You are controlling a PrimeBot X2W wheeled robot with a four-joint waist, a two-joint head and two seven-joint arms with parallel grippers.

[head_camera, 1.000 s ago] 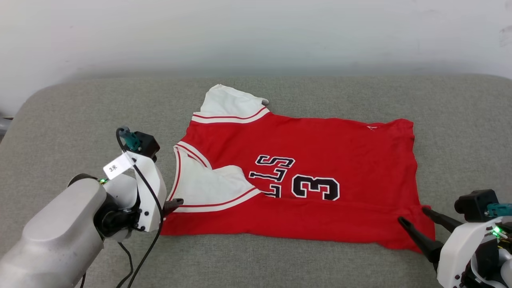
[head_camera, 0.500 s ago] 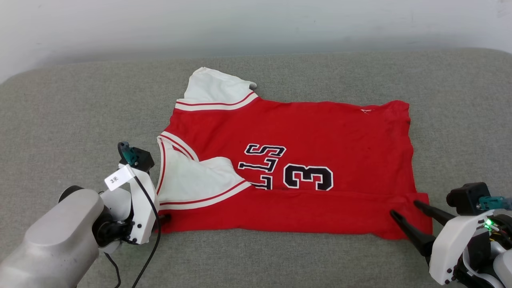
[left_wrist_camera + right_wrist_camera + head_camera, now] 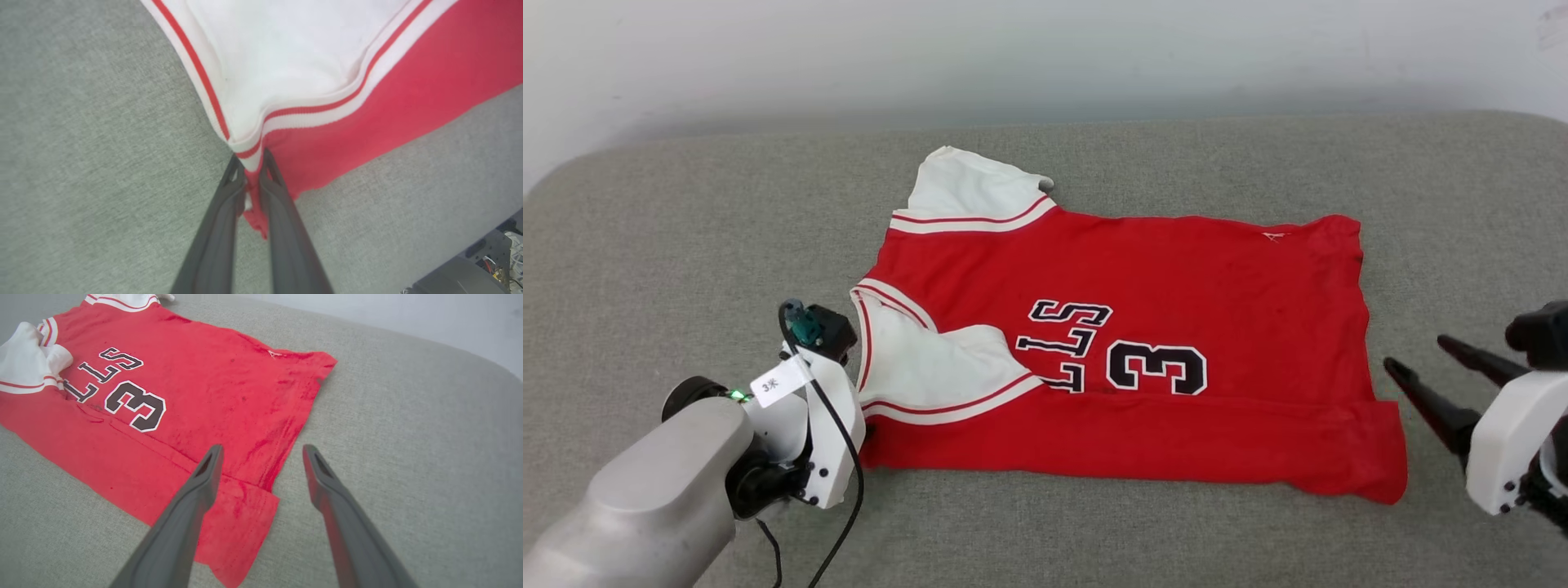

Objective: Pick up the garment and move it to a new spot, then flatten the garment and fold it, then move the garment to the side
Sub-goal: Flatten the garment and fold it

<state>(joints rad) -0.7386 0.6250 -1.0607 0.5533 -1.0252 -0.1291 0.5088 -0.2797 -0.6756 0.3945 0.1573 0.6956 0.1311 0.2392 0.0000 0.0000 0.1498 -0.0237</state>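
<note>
Grey woven cushion point(image 3: 686, 245) as work surface, with a pale wall point(image 3: 1045, 57) behind its far edge.

Head view: the garment point(image 3: 1176, 286), a red jersey with white sleeves, black white-outlined letters and a "3", lies spread flat at mid-cushion. Its collar end points toward the cushion's left edge and its hem toward the right edge. The near long side is turned over in a narrow band. The left gripper point(image 3: 863, 430) sits at the garment's near left corner, fingertips hidden behind the wrist housing. The right gripper point(image 3: 1415, 351) is just beside the hem, toward the cushion's right edge, fingers spread and clear of the cloth.

Left wrist view: both dark fingers are pressed together on the red corner, just below the red-white striped sleeve trim. A nub of red cloth shows between them.

Right wrist view: fingers wide apart. One crosses the near hem corner, the other crosses bare cushion. Contact with the cloth cannot be judged here.
</note>
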